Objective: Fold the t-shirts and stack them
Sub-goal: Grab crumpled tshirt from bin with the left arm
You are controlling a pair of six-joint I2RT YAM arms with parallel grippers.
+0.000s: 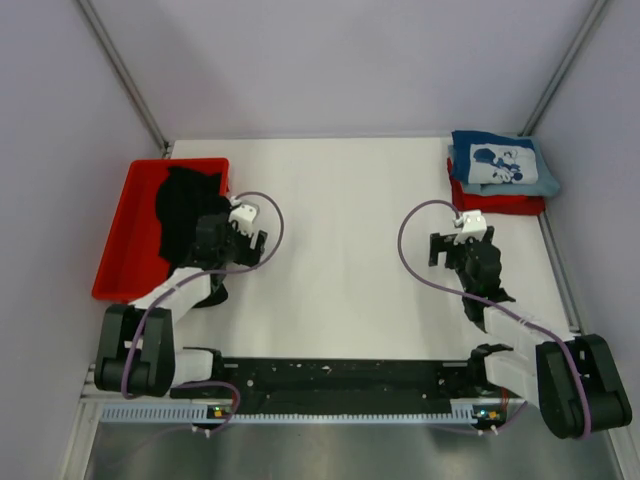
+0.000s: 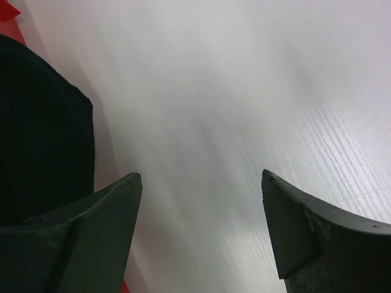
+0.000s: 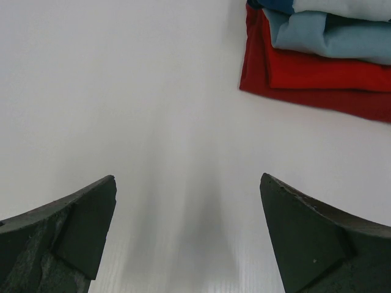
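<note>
A black t-shirt (image 1: 180, 205) lies crumpled in the red tray (image 1: 125, 240) at the left; it also shows at the left of the left wrist view (image 2: 43, 134). A folded blue t-shirt with white cartoon print (image 1: 500, 165) sits on a folded red t-shirt (image 1: 500, 203) at the far right corner; both show in the right wrist view, blue (image 3: 342, 33) over red (image 3: 317, 79). My left gripper (image 1: 235, 238) is open and empty beside the tray's right edge (image 2: 201, 177). My right gripper (image 1: 462, 245) is open and empty over bare table (image 3: 186, 180).
The white table (image 1: 350, 250) lies between the arms. Metal frame posts (image 1: 125, 75) rise at the back corners. The tray fills the left edge.
</note>
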